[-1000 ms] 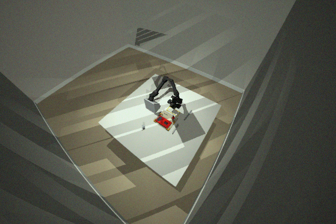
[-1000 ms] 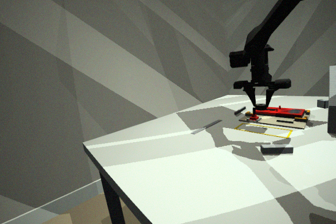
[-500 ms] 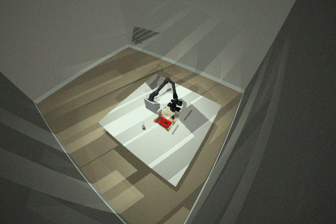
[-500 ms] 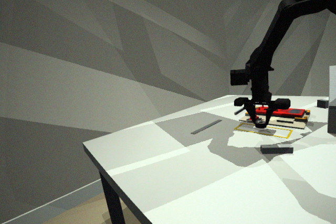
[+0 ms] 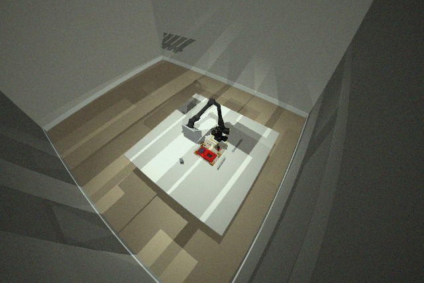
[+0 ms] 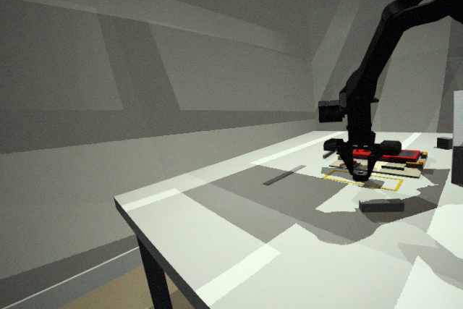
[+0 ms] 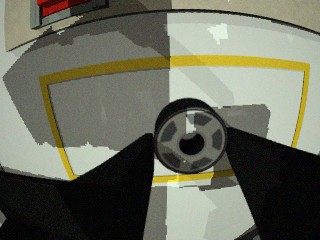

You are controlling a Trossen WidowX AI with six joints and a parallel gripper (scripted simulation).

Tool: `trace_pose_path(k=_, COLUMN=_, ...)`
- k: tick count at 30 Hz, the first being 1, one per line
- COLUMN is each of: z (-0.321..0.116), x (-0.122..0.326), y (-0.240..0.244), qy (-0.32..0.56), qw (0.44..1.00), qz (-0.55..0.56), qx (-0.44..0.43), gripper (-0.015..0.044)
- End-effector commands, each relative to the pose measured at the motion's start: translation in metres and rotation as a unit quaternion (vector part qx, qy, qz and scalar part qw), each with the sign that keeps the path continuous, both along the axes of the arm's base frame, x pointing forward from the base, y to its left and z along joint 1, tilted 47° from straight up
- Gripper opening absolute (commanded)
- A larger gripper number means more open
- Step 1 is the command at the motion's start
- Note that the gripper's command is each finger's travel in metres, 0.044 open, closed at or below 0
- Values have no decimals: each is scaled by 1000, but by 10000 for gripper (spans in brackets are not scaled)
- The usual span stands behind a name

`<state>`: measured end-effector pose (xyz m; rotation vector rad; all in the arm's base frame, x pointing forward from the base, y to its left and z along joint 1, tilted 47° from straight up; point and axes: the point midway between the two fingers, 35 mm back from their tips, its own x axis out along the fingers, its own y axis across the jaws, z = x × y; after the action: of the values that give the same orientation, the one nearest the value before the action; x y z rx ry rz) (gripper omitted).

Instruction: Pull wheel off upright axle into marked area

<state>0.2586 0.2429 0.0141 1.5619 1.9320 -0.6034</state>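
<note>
The dark wheel (image 6: 360,177) (image 7: 206,131), with a grey spoked face and a centre hole, lies flat between my fingertips, inside the yellow outline of the marked area (image 6: 399,184) (image 7: 235,61) and near its robot-side edge. It is at or just above the table; I cannot tell whether it touches. My gripper (image 6: 360,172) (image 7: 190,138) points down and is shut on the wheel, with a fingertip against each side. The red axle base (image 7: 55,7) sits on the cream board beyond the outline; the axle itself is hidden or cut off.
The cream board (image 7: 140,4) lies beyond the marked area, with a red panel (image 5: 205,154) (image 6: 396,156) behind it. A dark block (image 6: 381,205) lies on the robot side. A thin grey bar (image 6: 283,175) lies to one side. A grey box (image 5: 191,133) stands by the arm's base.
</note>
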Motion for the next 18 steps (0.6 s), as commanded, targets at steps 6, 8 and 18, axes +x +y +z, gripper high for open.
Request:
trace_pose_path(k=6, z=21, x=6, y=-22, qy=0, qw=1000, qz=-1, qx=-3, gripper=300)
trace_pose_path(k=8, z=32, x=8, y=-34, qy=0, qw=1000, qz=-2, qx=-3, gripper=300)
trace_pose_path(k=18, z=36, x=-5, y=-64, qy=1, qw=1000, qz=-6, qx=-9, gripper=405)
